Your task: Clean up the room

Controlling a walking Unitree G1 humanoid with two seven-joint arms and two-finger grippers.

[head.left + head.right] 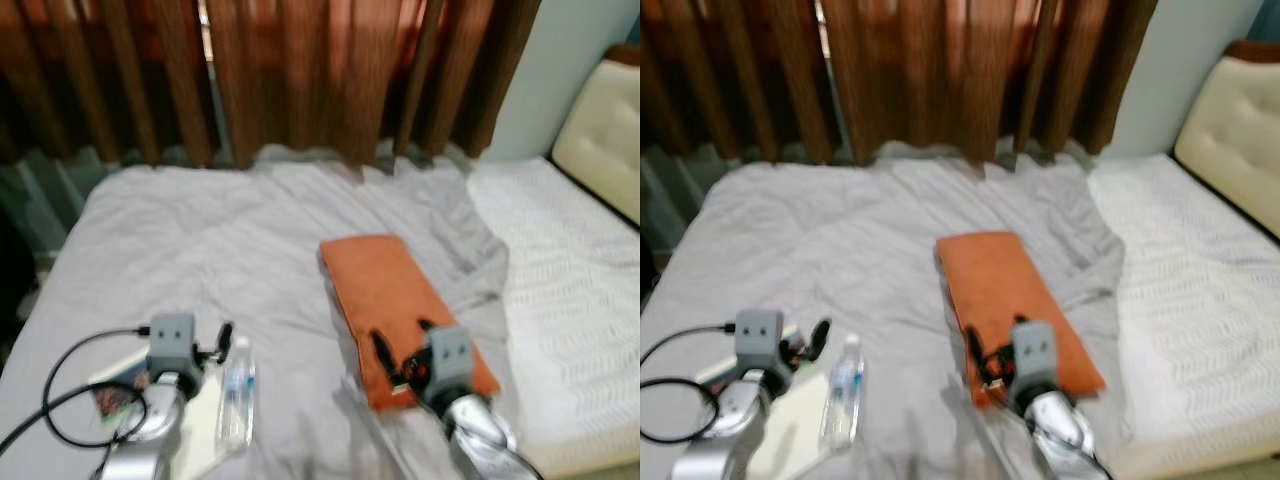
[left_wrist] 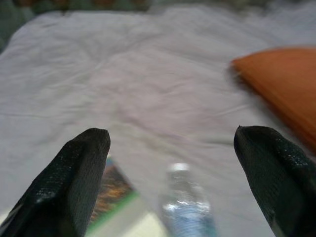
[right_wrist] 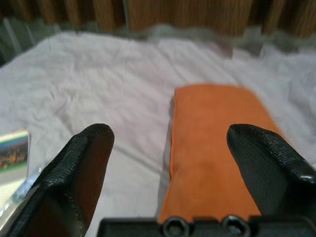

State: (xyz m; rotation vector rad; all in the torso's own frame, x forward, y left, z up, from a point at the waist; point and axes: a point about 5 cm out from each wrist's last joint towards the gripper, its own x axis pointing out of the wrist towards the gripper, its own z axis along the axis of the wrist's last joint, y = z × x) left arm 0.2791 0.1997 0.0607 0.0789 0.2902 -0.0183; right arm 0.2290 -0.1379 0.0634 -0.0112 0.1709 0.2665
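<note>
Rumpled grey bedding carries the clutter: an orange cushion mid-bed, a water bottle beside a booklet. Left gripper and right gripper hover spread apart, empty; tidying looks barely begun.

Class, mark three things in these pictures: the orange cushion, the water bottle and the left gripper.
orange cushion (image 1: 385, 285), left eye view, middle of the cushion.
water bottle (image 1: 236, 395), left eye view, clear body.
left gripper (image 2: 173, 190), left wrist view, midway between the open fingertips.
</note>
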